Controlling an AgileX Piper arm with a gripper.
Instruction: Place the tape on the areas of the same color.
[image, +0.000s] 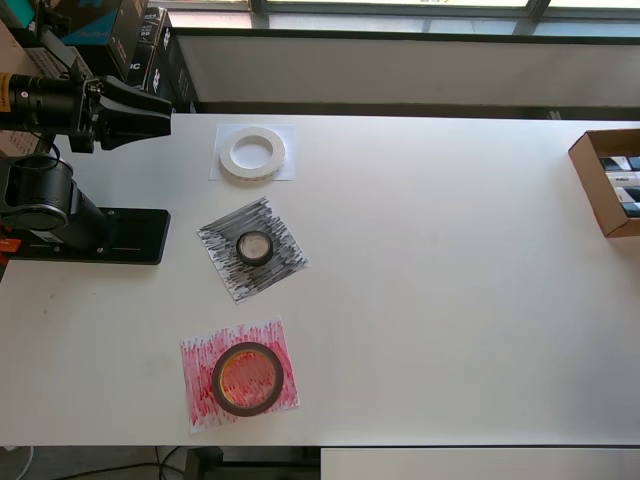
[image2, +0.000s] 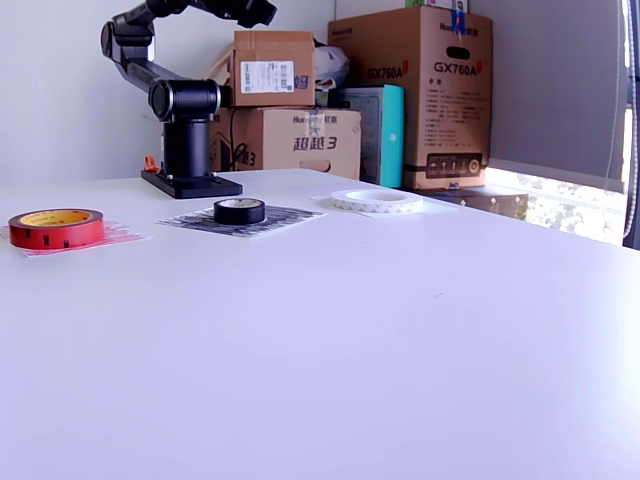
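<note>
Three rolls of tape each lie on a sheet. The white tape (image: 227, 155) (image2: 375, 203) rests on the plain white area (image: 215, 172). The small black tape (image: 239, 247) (image2: 240, 212) sits in the middle of the black-scribbled area (image: 280, 275) (image2: 290, 217). The red tape (image: 215, 380) (image2: 55, 232) lies on the red-scribbled area (image: 200, 400) (image2: 120, 238). My gripper (image: 165, 115) (image2: 262, 10) hangs raised at the overhead view's upper left, well away from all three rolls and holding nothing. Its dark jaws blur together.
The arm's black base (image: 100, 235) stands at the overhead view's left table edge. An open cardboard box (image: 608, 180) sits at the right edge. Stacked cartons (image2: 430, 90) stand behind the table in the exterior view.
</note>
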